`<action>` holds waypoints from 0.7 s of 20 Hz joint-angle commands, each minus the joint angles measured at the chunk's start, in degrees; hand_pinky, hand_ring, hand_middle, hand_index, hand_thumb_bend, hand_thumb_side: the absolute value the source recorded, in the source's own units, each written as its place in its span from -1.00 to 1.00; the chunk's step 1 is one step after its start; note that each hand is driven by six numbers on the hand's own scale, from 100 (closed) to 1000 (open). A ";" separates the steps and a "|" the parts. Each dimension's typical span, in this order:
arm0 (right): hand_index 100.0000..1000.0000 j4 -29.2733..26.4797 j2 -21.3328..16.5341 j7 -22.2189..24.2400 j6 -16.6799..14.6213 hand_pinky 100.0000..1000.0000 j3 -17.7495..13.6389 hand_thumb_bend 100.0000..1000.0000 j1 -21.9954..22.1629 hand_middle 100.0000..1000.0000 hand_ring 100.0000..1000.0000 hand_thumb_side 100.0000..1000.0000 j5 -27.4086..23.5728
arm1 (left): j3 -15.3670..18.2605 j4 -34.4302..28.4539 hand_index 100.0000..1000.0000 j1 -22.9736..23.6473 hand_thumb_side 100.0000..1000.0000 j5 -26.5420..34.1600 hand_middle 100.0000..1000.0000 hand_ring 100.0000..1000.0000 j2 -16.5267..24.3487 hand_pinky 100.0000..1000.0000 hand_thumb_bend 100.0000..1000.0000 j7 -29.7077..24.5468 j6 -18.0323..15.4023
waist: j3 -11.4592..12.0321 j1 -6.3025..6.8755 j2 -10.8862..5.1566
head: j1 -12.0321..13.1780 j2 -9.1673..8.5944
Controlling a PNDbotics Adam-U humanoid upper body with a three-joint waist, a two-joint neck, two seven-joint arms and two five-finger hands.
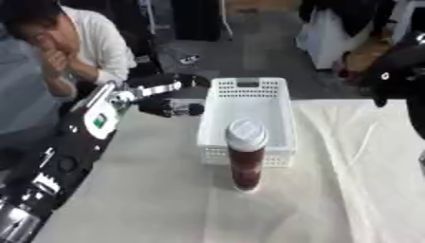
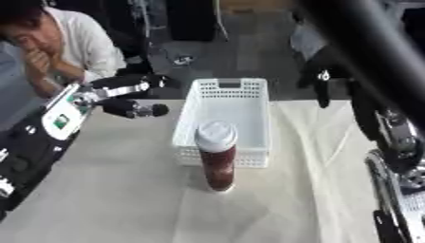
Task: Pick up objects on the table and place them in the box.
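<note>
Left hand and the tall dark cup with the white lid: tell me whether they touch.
Apart. In the right eye view the left hand hangs beside the white slotted plastic box, with bare white tablecloth between it and the tall dark cup with the white lid.

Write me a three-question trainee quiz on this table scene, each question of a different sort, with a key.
1. True or false: the tall dark brown bottle with the white cap lies inside the white perforated plastic basket.
2. Multiple choice: the left hand is (A) holding the bottle, (B) raised to the left of the basket, holding nothing, (C) inside the basket.
3. Fill in: the bottle stands upright on the white ____ covering the table, at the basket's near end.

Key: 1 false, it stands outside, in front. 2 B. 3 cloth.
</note>
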 commanded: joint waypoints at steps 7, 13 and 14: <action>0.31 -0.93 0.45 0.33 -0.20 -0.83 0.35 -0.90 -1.30 -0.04 -0.16 0.89 -0.28 | 1.83 1.76 1.00 -0.18 1.00 1.11 1.00 1.00 -1.36 1.00 1.00 0.86 -0.19 | -0.46 -0.38 -0.25 | -0.67 -3.08; 0.31 -0.93 0.59 0.62 -0.45 -0.83 0.55 -0.90 -1.46 -0.04 -0.15 0.89 -0.57 | 1.38 1.19 1.00 -0.42 1.00 16.69 1.00 1.00 -3.63 1.00 1.00 5.63 1.85 | -0.65 -0.52 -0.04 | 0.15 -4.01; 0.31 -0.93 0.67 0.64 -0.48 -0.82 0.57 -0.90 -1.51 -0.04 -0.15 0.89 -0.63 | 0.99 0.76 1.00 -0.43 1.00 19.12 1.00 1.00 -3.93 1.00 1.00 6.35 2.21 | -0.74 -0.56 -0.02 | 0.25 -4.10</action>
